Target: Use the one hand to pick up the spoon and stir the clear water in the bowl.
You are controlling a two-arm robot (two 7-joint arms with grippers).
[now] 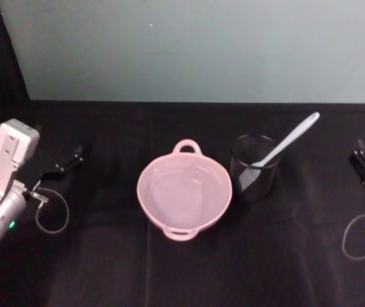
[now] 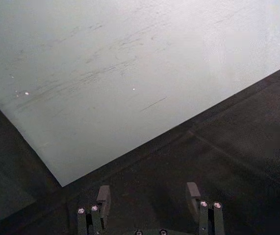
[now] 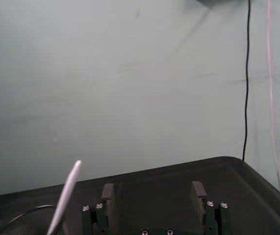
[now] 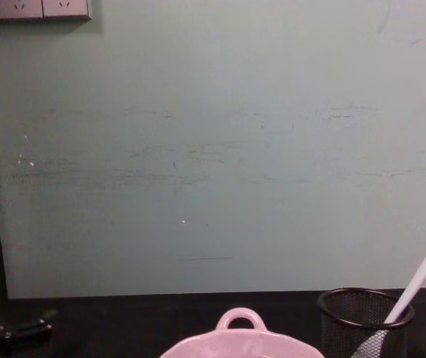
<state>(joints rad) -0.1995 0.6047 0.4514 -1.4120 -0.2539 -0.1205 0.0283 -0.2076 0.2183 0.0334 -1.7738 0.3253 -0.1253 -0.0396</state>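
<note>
The pale pink bowl (image 1: 145,198) with a wavy rim sits at the table's middle, its loop handle toward the wall. Clear water inside it is hard to make out. The white spoon (image 1: 286,144) stands scoop-down in a black mesh cup (image 1: 254,176) just right of the bowl, its handle leaning to the right. From the chest view the spoon (image 4: 421,280) rises out of the cup (image 4: 358,321) beside the bowl (image 4: 241,344). My left gripper (image 1: 72,158) rests open far left of the bowl. At the table's right edge my right gripper (image 1: 361,161) is open, well away from the spoon.
A pale green wall (image 1: 195,51) closes off the back of the black tablecloth. Thin cable loops lie by each arm, one on the left (image 1: 51,217) and one on the right (image 1: 361,236). A wall socket (image 4: 33,7) sits high up on the left.
</note>
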